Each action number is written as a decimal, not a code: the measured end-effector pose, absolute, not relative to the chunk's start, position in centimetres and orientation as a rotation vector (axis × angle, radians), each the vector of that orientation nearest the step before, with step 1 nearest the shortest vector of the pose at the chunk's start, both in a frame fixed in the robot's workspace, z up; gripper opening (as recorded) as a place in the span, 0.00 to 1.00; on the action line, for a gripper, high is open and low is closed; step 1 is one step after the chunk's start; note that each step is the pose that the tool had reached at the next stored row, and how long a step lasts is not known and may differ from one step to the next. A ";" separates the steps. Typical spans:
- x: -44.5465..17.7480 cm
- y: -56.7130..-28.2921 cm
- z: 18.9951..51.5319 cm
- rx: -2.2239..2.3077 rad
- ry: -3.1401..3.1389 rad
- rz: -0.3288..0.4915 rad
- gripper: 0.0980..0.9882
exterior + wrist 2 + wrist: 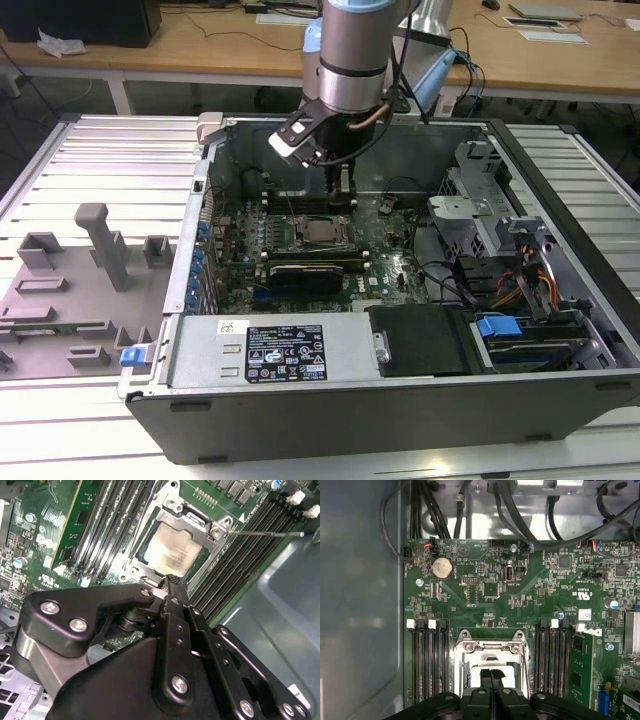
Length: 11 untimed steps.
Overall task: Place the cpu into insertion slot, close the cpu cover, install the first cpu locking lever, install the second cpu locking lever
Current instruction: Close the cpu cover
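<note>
Hovering low over the socket inside the open PC case (560, 190): tool (340, 200) is clenched, fingertips pressed together with nothing between them, tip right at the edge of the insertion slot (304, 233); can't tell if it's touching. In the second wrist view the cpu (172, 554) sits flat in the slot, silver face up, and the cpu cover (199, 530) looks folded down around it, chip showing through the window. One locking lever (265, 532) sticks out as a thin rod over the memory slots (240, 555), unlatched; can't make out the other one. My read: lever stage, closed tip used as a pusher. To do it well: contact the rod near its free end, not the hinge, press down first, then sideways under the retaining hook, and keep force along the lever's arc. Check that the cover sits flat; if a corner lifts, the lever likely won't hook. Main risk is the tip skating off the thin round rod onto the motherboard (520, 595) or the memory latches
</note>
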<state>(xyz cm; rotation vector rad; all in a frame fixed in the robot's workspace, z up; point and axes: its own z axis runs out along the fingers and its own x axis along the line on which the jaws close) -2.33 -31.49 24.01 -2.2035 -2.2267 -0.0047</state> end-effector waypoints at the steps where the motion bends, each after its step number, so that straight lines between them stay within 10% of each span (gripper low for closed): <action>1: -2.4 -31.5 23.9 -2.204 -2.228 -0.007 0.01; 11: -3.7 -32.2 23.0 -2.205 -2.237 -0.019 0.01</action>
